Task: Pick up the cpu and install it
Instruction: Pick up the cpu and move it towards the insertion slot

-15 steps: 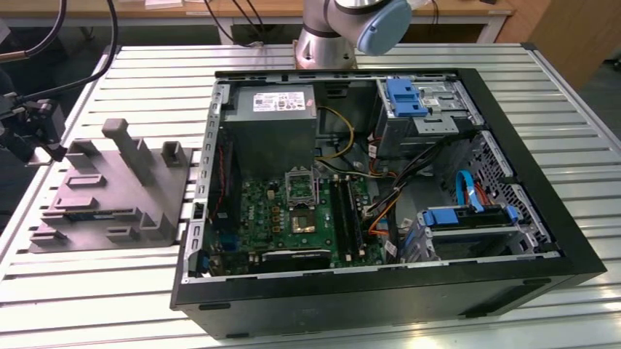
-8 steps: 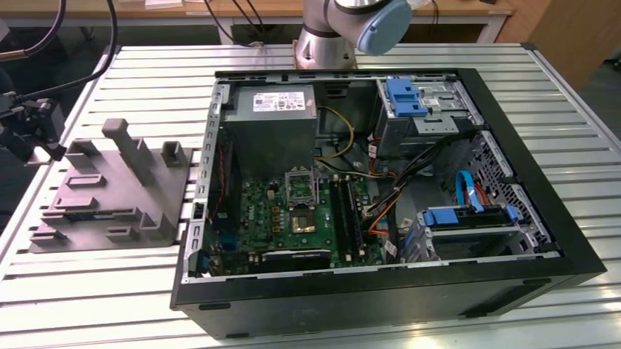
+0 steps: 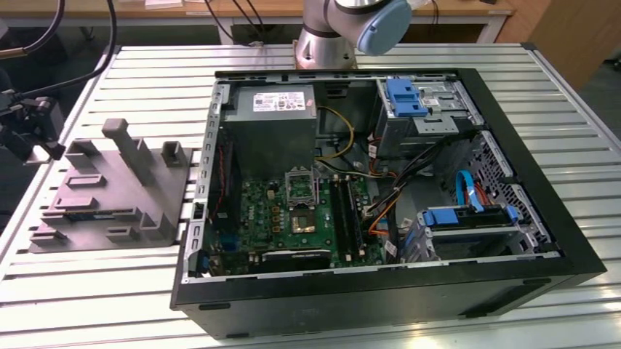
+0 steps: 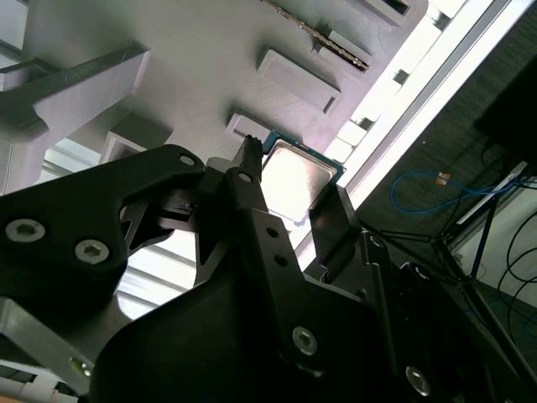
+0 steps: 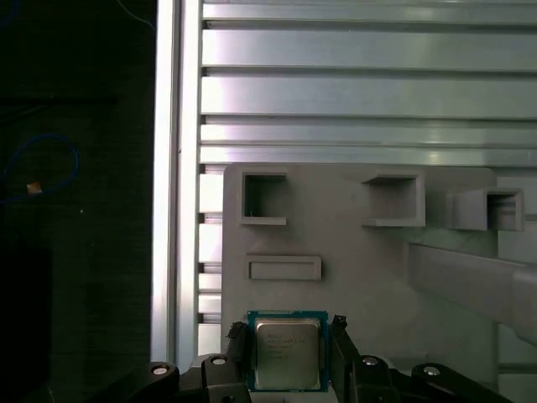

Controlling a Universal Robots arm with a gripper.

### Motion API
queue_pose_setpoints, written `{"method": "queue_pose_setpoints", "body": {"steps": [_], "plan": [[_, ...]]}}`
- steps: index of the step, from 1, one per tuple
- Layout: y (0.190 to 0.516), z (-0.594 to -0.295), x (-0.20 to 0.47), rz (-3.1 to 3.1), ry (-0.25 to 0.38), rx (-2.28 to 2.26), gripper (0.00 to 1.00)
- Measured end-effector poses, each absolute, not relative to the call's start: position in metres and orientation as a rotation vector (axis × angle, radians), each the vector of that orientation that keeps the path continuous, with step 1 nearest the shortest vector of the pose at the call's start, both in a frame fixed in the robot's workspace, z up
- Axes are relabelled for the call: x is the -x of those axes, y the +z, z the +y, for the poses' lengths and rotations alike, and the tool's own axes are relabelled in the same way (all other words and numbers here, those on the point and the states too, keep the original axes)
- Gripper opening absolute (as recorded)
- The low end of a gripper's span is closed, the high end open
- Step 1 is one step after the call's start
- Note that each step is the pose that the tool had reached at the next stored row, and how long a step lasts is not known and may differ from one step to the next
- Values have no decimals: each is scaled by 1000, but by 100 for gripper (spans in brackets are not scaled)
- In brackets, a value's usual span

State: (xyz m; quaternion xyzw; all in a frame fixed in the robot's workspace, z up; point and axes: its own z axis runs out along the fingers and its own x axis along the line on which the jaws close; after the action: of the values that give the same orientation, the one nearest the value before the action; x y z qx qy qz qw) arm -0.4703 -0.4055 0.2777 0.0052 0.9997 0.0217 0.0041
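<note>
The cpu (image 5: 288,353), a flat silvery square with a blue-green rim, sits between my black fingers (image 5: 237,346) over the grey fixture (image 5: 352,252). My gripper (image 5: 288,337) is shut on it, with a finger against each of two opposite edges. In the second wrist view the cpu (image 4: 295,175) shows bright between the same fingertips of the gripper (image 4: 294,183). In the exterior view the gripper (image 3: 34,134) hangs at the far left, above the fixture's (image 3: 116,189) left end. The metal-framed socket (image 3: 301,190) lies on the green motherboard inside the open computer case (image 3: 548,174).
The grey fixture carries upright posts (image 3: 131,149) and several recessed pockets (image 5: 264,199). The slatted metal table (image 5: 352,92) runs to an edge rail (image 5: 168,168) beside the fixture. Inside the case are a power supply (image 3: 281,116), drive bays with blue tabs (image 3: 406,98) and loose cables (image 3: 466,185).
</note>
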Motion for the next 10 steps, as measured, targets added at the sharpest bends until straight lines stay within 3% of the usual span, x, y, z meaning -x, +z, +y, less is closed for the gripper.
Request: {"method": "queue_pose_setpoints", "body": {"steps": [10], "plan": [[284,-405,470,3133,68,-16,47]]}}
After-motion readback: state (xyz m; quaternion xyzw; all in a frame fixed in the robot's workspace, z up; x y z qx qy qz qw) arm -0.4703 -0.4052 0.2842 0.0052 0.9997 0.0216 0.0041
